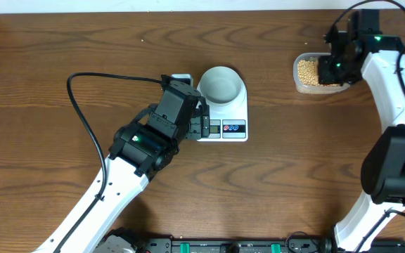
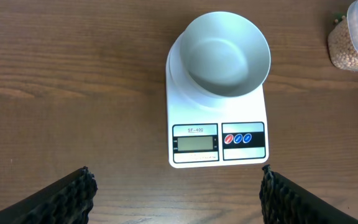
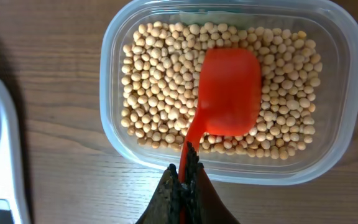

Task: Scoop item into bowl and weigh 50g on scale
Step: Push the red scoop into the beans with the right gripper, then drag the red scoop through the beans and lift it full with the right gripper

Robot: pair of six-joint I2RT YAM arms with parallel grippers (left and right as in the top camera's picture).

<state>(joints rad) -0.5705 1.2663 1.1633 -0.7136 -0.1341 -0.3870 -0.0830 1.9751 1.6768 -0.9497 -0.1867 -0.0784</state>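
- The job right now seems to be filling the scoop from the tub.
- The tub point(image 3: 114, 93) looks light and nothing holds it. A slow push is best, or it may slide on the table point(image 1: 62, 42).
- The scoop point(image 3: 229, 93) lies on top of the beans with none on it. I think its front edge should tip down, slide under them, then come up flat.
- The beans point(image 3: 160, 87) are small and round, so they roll. A half-full scoop is safer than a heaped one. 50 g will need tiny loads near the end.
- The scale point(image 2: 216, 140) sits well apart from the right gripper point(image 3: 185, 171), off to its left. I cannot read a number on its screen.
- The left gripper point(image 2: 176, 180) hangs at the left side of the scale. Its fingers point(image 2: 82, 183) are spread wide and it holds nothing.
- The bowl point(image 2: 227, 56) stands on the back part of the scale. It is empty.
- The right gripper pinches the scoop's thin red handle at the near wall of the tub. The beans lie just ahead of it, touching the scoop.
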